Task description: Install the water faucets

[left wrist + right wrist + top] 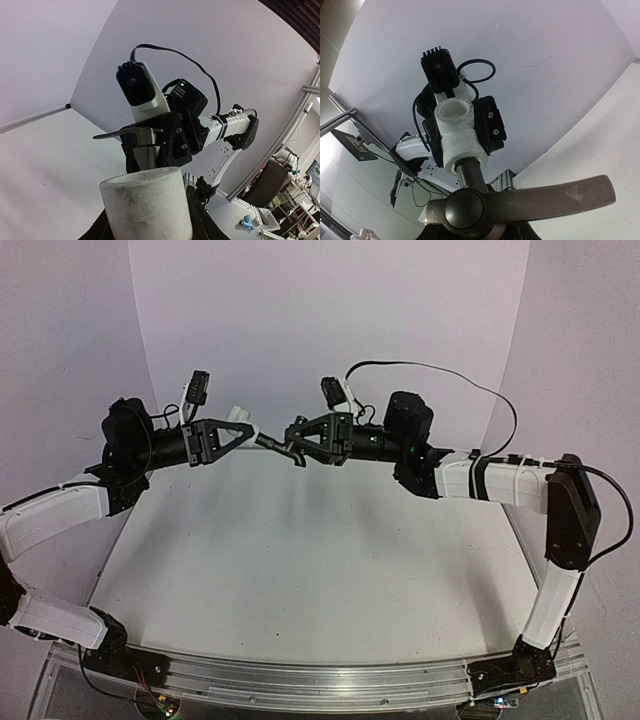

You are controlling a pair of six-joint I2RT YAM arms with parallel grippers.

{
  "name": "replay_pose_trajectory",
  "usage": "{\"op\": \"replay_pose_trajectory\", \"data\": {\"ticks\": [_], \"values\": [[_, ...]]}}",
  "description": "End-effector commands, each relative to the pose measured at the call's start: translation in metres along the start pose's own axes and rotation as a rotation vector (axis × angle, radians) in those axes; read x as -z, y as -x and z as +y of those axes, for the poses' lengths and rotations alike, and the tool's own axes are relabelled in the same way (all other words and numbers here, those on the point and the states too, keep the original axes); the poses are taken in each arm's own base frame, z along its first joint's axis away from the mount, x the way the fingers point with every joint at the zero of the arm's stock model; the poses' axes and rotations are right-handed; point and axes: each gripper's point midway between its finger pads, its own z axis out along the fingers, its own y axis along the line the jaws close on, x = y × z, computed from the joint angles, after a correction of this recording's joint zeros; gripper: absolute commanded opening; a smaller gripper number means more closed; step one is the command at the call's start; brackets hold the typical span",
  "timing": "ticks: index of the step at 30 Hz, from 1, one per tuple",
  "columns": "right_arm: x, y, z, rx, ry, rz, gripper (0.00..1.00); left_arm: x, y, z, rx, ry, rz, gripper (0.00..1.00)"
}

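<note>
White fitting masks the left end effector, grey tap the right end effector.

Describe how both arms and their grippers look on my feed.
They match. The left arm and right arm have white shell links with black joints. The left gripper and right gripper are black triangular frames, each topped by a black-and-white wrist camera. A thin black cable loops over the right arm, near a green light.

Soft, even, violet-tinted light, faint shadows. Wrist views warp at the edges; the fitting at 6 o'clock blurs.
</note>
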Motion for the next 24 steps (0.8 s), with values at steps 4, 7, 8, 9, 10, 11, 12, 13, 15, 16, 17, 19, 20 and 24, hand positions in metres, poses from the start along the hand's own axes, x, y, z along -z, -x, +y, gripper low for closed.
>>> {"op": "replay_pose_trajectory", "data": {"ticks": [4, 7, 8, 9, 10, 11, 12, 13, 15, 16, 17, 19, 20, 24], "values": [[0.000, -0.005, -0.006, -0.215, 0.058, 0.055, 0.27, 0.001, 0.018, -0.074, -0.283, -0.238, -0.029, 0.00], [0.008, -0.008, -0.013, -0.153, 0.025, 0.038, 0.58, 0.003, 0.030, -0.061, -0.206, -0.160, -0.082, 0.00], [0.011, -0.010, -0.015, -0.135, 0.013, 0.038, 0.63, 0.004, 0.032, -0.059, -0.184, -0.142, -0.094, 0.00], [0.013, -0.013, -0.017, -0.113, 0.001, 0.040, 0.68, 0.005, 0.033, -0.057, -0.170, -0.130, -0.102, 0.00], [0.015, -0.016, -0.018, -0.100, -0.009, 0.044, 0.72, 0.007, 0.032, -0.057, -0.163, -0.123, -0.107, 0.00], [0.017, -0.019, -0.018, -0.090, -0.014, 0.047, 0.76, 0.010, 0.032, -0.057, -0.158, -0.111, -0.116, 0.00], [0.019, -0.022, -0.016, -0.074, -0.014, 0.051, 0.79, 0.012, 0.032, -0.056, -0.152, -0.094, -0.132, 0.00], [0.021, -0.024, -0.014, -0.059, -0.012, 0.055, 0.81, 0.015, 0.033, -0.054, -0.144, -0.071, -0.150, 0.00], [0.027, -0.028, -0.010, -0.025, -0.019, 0.048, 0.84, 0.020, 0.033, -0.051, -0.131, -0.040, -0.174, 0.00], [0.030, -0.028, -0.006, -0.004, -0.022, 0.039, 0.85, 0.022, 0.034, -0.050, -0.120, -0.025, -0.186, 0.00], [0.033, -0.029, -0.002, 0.010, -0.024, 0.033, 0.87, 0.023, 0.034, -0.049, -0.108, -0.017, -0.193, 0.00], [0.036, -0.029, 0.006, 0.032, -0.021, 0.027, 0.88, 0.024, 0.036, -0.048, -0.085, -0.006, -0.200, 0.00], [0.036, -0.031, 0.009, 0.042, -0.017, 0.030, 0.89, 0.024, 0.037, -0.046, -0.066, 0.007, -0.204, 0.00], [0.031, -0.043, 0.013, 0.092, -0.071, 0.068, 0.91, 0.023, 0.045, -0.024, 0.045, 0.122, -0.224, 0.00]]}}
